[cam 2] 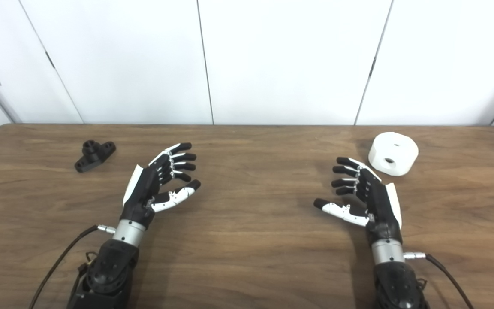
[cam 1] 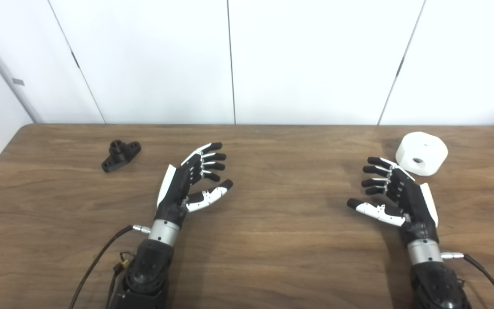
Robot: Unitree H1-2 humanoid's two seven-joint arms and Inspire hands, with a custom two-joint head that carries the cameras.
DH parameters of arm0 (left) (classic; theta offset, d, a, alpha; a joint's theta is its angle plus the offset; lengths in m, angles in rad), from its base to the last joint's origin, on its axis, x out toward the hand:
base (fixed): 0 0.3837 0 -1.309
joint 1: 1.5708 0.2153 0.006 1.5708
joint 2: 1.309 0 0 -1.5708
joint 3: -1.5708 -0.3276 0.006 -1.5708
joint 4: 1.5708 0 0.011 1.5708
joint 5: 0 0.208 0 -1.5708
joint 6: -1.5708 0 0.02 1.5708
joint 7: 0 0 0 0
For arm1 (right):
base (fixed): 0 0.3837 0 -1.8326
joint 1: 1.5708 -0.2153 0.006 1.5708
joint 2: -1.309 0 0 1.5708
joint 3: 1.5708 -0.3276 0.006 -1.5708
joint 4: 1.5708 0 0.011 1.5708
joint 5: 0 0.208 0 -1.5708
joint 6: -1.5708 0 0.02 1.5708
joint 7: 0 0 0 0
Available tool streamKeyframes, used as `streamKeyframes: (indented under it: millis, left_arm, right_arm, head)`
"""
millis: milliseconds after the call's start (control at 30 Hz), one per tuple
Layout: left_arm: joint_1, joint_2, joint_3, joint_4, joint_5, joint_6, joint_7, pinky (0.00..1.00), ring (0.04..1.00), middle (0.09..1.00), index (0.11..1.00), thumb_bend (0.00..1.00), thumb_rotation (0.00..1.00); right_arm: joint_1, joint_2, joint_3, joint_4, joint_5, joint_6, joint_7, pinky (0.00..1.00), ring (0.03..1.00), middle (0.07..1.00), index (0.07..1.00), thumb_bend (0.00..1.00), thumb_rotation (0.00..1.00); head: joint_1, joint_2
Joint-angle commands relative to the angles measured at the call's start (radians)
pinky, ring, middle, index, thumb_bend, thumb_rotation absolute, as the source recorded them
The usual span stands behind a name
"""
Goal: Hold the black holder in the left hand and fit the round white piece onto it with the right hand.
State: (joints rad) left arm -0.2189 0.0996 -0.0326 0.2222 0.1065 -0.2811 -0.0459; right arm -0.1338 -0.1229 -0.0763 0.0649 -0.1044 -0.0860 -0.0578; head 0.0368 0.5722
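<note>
From my remote station, the wooden table (cam 1: 272, 257) stretches across both head views, backed by white wall panels (cam 1: 307, 60). At far left the black holder (cam 1: 121, 155) lies flat on the wood near the back edge, its short post pointing up, touched by nothing. To its right, well apart from it, my left hand (cam 1: 189, 182) hovers palm inward above the table, fingers (cam 1: 212, 156) spread and gently curled, thumb out, gripping nothing. Bare wood separates it from my right hand (cam 1: 395, 193), which mirrors that pose: fingers (cam 1: 375, 171) fanned apart, thumb extended toward the centre, empty. Just beyond and to the right of those fingertips sits the round white piece (cam 1: 421, 153), resting on the table near the back right, a dark hole in its side facing me; the hand is close to it but not touching.
</note>
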Motion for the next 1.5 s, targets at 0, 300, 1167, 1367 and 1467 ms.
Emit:
streamKeyframes:
  millis: [0,300,1167,1367,1467]
  left_arm:
    - [0.024,0.014,0.0,0.029,0.001,-0.013,0.0,0.57,0.692,0.752,0.814,0.55,0.0]
    - [0.023,0.014,-0.001,0.03,-0.003,-0.01,-0.004,0.58,0.694,0.75,0.808,0.54,0.0]
    - [-0.01,-0.064,-0.047,0.111,0.07,-0.012,0.057,0.55,0.701,0.753,0.778,0.55,0.0]
    - [-0.011,-0.065,-0.05,0.114,0.072,-0.012,0.058,0.53,0.703,0.755,0.78,0.56,0.0]
    - [-0.012,-0.064,-0.05,0.11,0.074,-0.003,0.058,0.53,0.705,0.755,0.78,0.56,0.0]
  right_arm:
    - [-0.025,-0.003,-0.002,-0.035,-0.003,-0.029,-0.01,0.54,0.595,0.702,0.735,0.72,0.0]
    - [-0.027,-0.006,-0.001,-0.033,-0.01,-0.033,-0.011,0.52,0.592,0.703,0.737,0.72,0.0]
    - [-0.014,-0.061,-0.024,-0.073,-0.032,-0.012,0.003,0.52,0.598,0.727,0.768,0.63,0.0]
    - [-0.013,-0.065,-0.024,-0.066,-0.032,-0.022,0.004,0.51,0.58,0.723,0.769,0.62,0.0]
    - [-0.014,-0.065,-0.026,-0.062,-0.029,-0.026,0.003,0.51,0.577,0.719,0.768,0.62,0.0]
  head:
    - [0.001,0.001]
    - [0.005,0.0]
    - [0.426,-0.102]
    - [0.427,-0.094]
    - [0.427,-0.095]
